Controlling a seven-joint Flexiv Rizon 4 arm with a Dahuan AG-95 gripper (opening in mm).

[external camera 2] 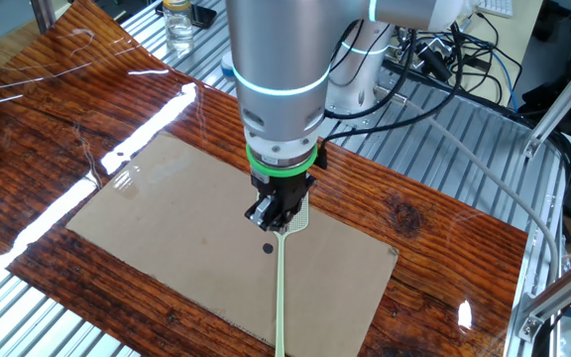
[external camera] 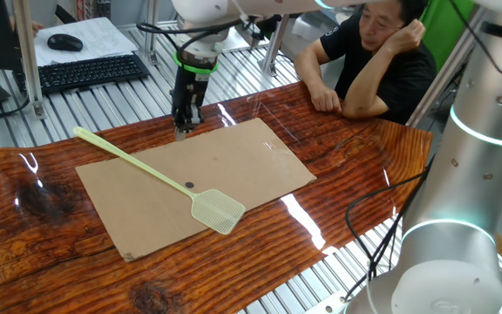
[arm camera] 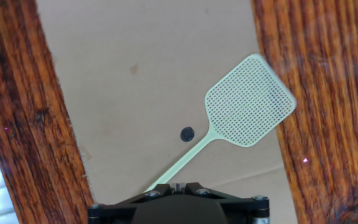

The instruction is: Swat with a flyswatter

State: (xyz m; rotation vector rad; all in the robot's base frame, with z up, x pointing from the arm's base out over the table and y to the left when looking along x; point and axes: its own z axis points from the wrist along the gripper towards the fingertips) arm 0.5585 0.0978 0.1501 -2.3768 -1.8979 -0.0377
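The pale yellow-green flyswatter (external camera: 146, 167) lies flat on the cardboard sheet (external camera: 251, 157). Its handle end points to the back left, and its mesh head (external camera: 218, 211) is near the front edge. A small black dot (external camera: 189, 185) sits on the cardboard beside the handle. My gripper (external camera: 181, 131) hangs high over the middle of the cardboard, apart from the swatter, with its fingers together and nothing in them. In the other fixed view the gripper (external camera 2: 274, 216) partly hides the head (external camera 2: 298, 213). The hand view shows the head (arm camera: 250, 101), the dot (arm camera: 186, 134) and the gripper (arm camera: 178, 185).
A person (external camera: 377, 61) leans on the wooden table's (external camera: 347, 157) far right corner. A keyboard (external camera: 90, 71) and mouse (external camera: 64, 42) lie behind the table. The lower part of my arm (external camera: 469, 174) stands at the front right. A bottle (external camera 2: 176, 22) stands at the table's end.
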